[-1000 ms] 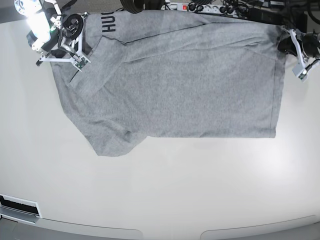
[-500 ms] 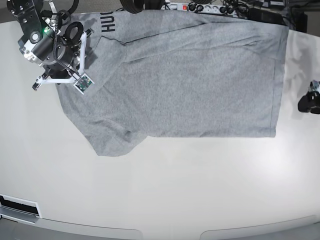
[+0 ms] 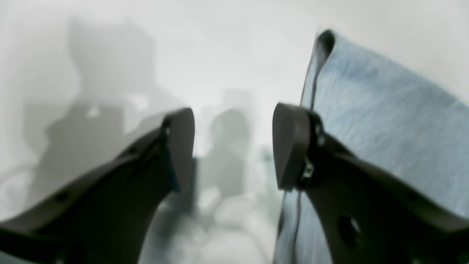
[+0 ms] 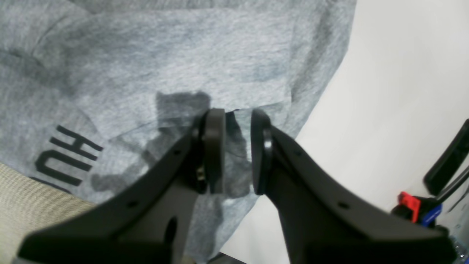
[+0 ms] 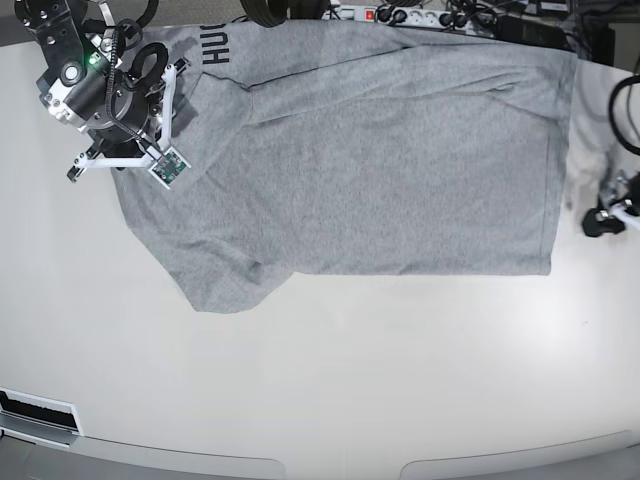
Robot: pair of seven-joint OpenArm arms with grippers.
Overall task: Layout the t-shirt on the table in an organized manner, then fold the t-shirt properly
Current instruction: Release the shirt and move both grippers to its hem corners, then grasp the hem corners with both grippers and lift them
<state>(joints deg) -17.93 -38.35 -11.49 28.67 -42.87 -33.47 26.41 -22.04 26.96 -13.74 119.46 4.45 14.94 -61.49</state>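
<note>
Glossy white smooth table [image 5: 350,370] holds the soft grey short-sleeved t-shirt [image 5: 380,180], lying long side to side, bottom edge toward the right. Both the black left gripper [image 3: 232,148] and black right gripper [image 4: 237,150] are open.

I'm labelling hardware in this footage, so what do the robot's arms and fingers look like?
The right arm has black and silvery-white parts, dark looping cables and a small green circuit board. The fingers are dark grey, tapering to blunt tips with ridged edges.
</note>
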